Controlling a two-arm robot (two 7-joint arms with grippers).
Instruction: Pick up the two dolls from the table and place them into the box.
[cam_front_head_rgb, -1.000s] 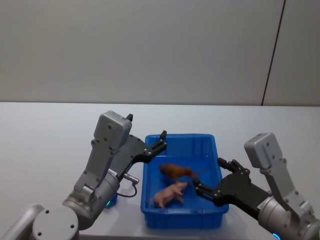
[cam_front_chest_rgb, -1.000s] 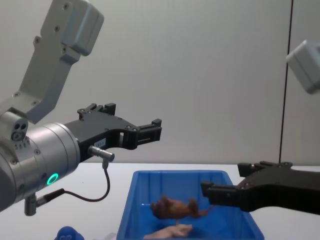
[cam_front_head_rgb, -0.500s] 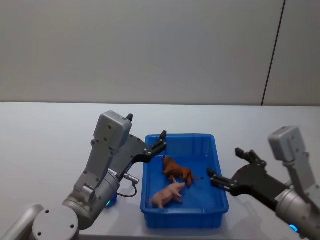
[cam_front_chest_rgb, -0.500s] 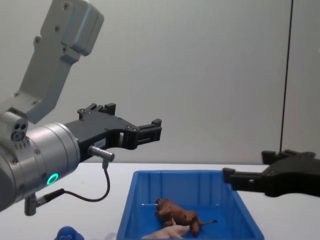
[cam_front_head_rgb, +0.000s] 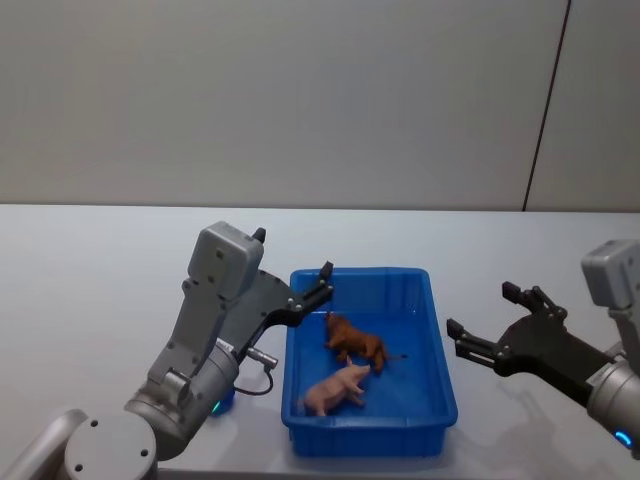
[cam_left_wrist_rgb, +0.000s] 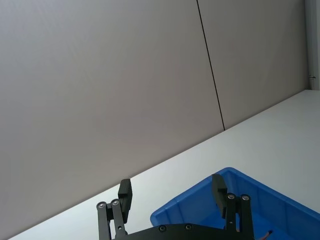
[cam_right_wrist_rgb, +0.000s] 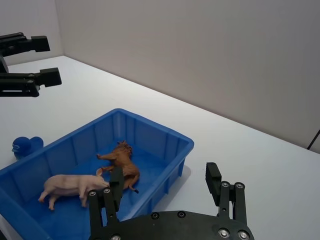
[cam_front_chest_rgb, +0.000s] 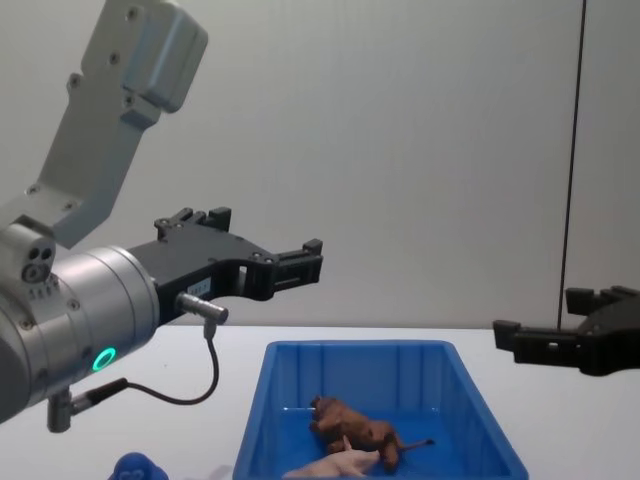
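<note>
The blue box (cam_front_head_rgb: 440, 345) stands on the white table (cam_front_head_rgb: 90, 270) between my arms. A brown lion doll (cam_front_head_rgb: 355, 342) and a pale pink doll (cam_front_head_rgb: 338, 388) lie on its floor, also seen as the lion (cam_right_wrist_rgb: 122, 160) and pink doll (cam_right_wrist_rgb: 70, 185) in the right wrist view. A bright-blue doll (cam_right_wrist_rgb: 25, 146) sits on the table outside the box, beside my left arm (cam_front_chest_rgb: 135, 466). My left gripper (cam_front_head_rgb: 322, 283) hangs open above the box's far left corner. To the right of the box, my right gripper (cam_front_head_rgb: 482, 310) is open and holds nothing.
A plain wall stands behind the table, with a dark vertical seam (cam_front_head_rgb: 545, 110) at the right. Bare tabletop (cam_front_head_rgb: 530, 250) lies right of and behind the box. My left arm's body (cam_front_chest_rgb: 70, 320) and cable (cam_front_chest_rgb: 200, 380) sit close to the box's left wall.
The lion dropped from my right gripper onto the box floor. The right gripper then drew back to the right, clear of the box. The left arm stayed still.
</note>
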